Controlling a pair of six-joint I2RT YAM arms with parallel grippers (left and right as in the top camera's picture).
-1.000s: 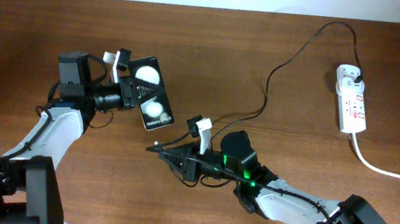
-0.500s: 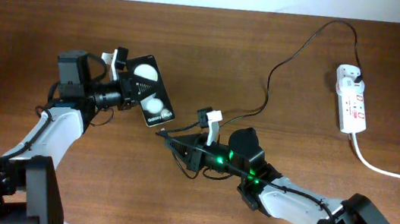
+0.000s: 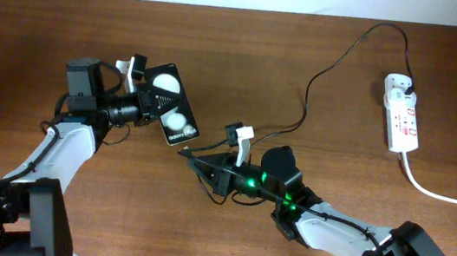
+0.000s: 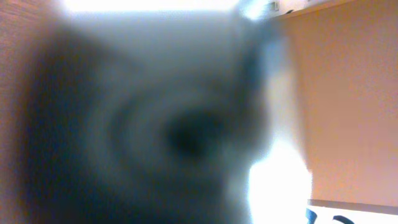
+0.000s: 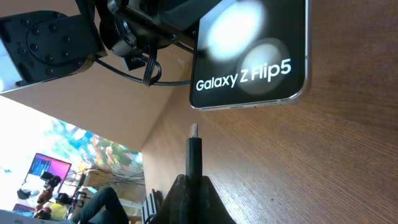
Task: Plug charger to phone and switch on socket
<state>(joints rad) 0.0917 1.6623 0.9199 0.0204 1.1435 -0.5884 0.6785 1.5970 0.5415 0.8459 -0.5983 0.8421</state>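
My left gripper is shut on the phone, a black glossy slab with two white round spots, held tilted at centre left. The left wrist view is mostly a dark blur. My right gripper is shut on the charger's black connector. In the right wrist view the gripper points the metal tip at the phone's lower edge, a short gap below it. The thin black cable runs back to the white socket at the far right.
A thick white cord leaves the socket toward the right edge. The left arm's black body shows behind the phone. The table's far edge runs along the top.
My right gripper has moved up and right with the connector, closer to the phone's lower end, then held still. The left gripper and phone have barely moved.
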